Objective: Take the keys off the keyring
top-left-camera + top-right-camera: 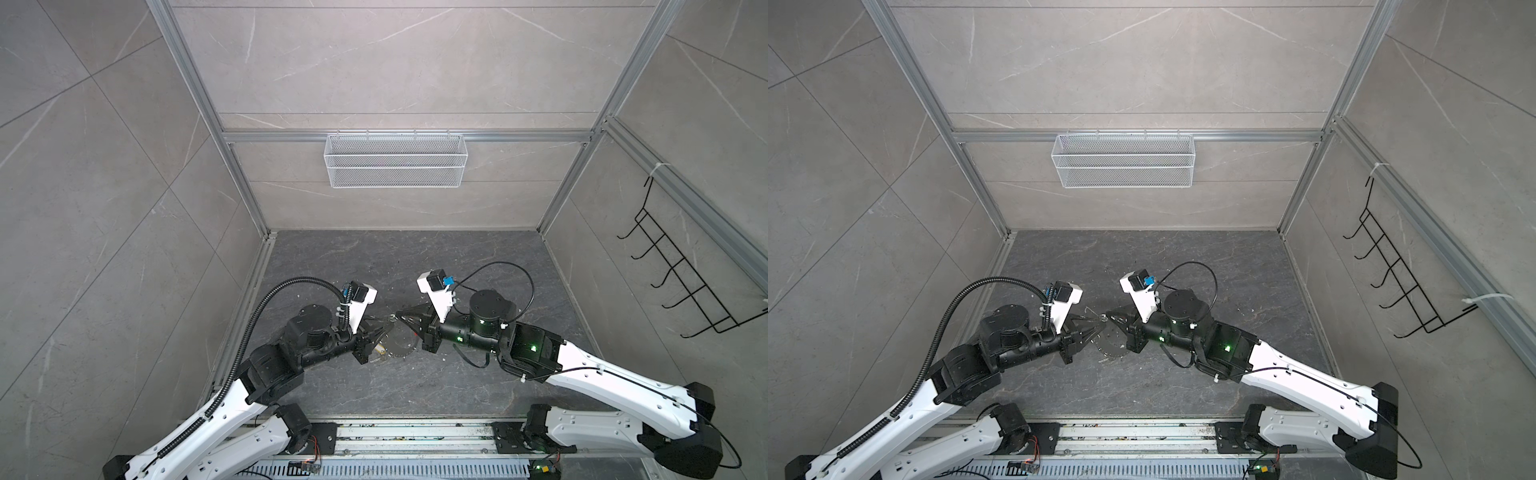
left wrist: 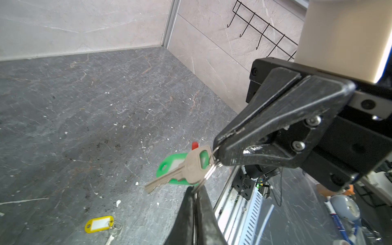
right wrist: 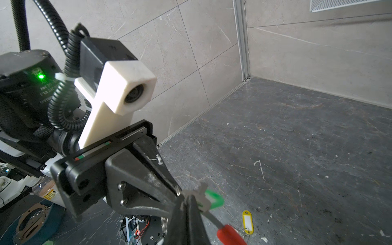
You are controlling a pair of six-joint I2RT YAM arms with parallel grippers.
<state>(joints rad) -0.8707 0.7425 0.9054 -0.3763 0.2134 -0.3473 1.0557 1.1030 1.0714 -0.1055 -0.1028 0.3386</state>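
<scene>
White mesh basket (image 1: 395,160) hangs on wall (image 1: 395,75); left jaws clench split ring (image 2: 209,174) of green-tagged key (image 2: 190,169), right jaws clench keyring (image 3: 230,234).

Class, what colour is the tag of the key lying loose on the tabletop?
The tag is yellow with a white label window; the left wrist view shows it best.

Yellow-tagged key (image 2: 99,224) on dark tabletop (image 2: 84,106)

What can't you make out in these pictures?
- Keyring: right wrist view, right gripper covers all but its red sleeve end.
- Yellow-tagged key: left wrist view, blade cut off by the picture's edge.
- Green-tagged key: same view, right gripper hides its link to the keyring.
</scene>
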